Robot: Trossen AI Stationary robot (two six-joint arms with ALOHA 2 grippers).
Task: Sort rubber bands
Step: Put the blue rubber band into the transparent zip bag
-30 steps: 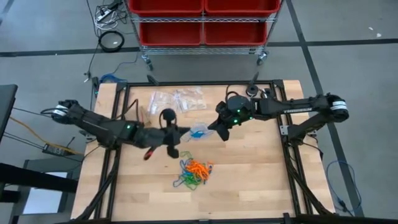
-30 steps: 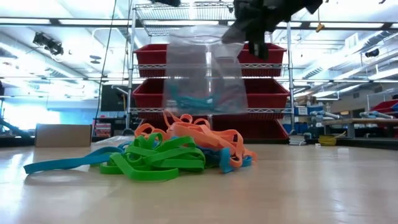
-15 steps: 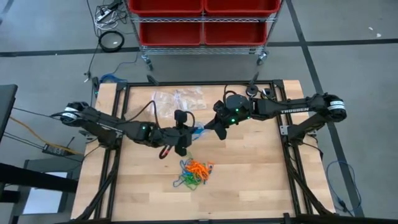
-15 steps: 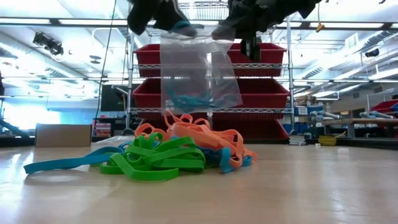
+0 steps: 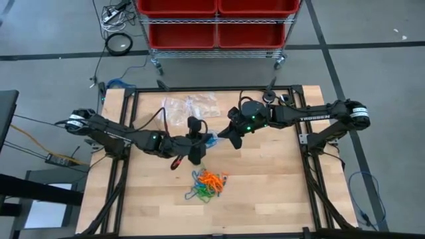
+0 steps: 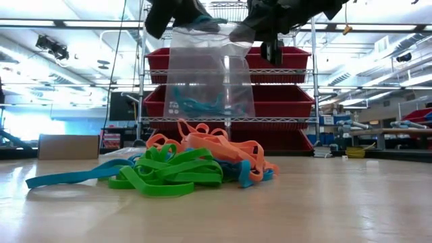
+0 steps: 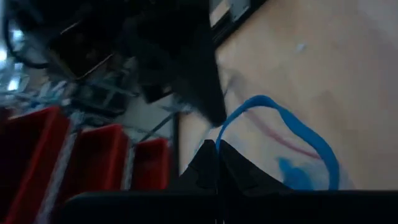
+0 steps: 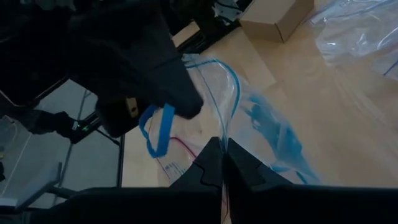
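Two end effectors (image 5: 196,141) (image 5: 228,136) at bag rim (image 6: 202,30)

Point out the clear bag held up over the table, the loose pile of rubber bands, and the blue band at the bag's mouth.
clear bag (image 6: 209,74), low view, middle of its front face.
rubber bands (image 5: 208,184), high view, centre of the pile.
blue band (image 8: 157,132), right wrist view, its lower loop.

Two black arms (image 5: 126,136), white lettering
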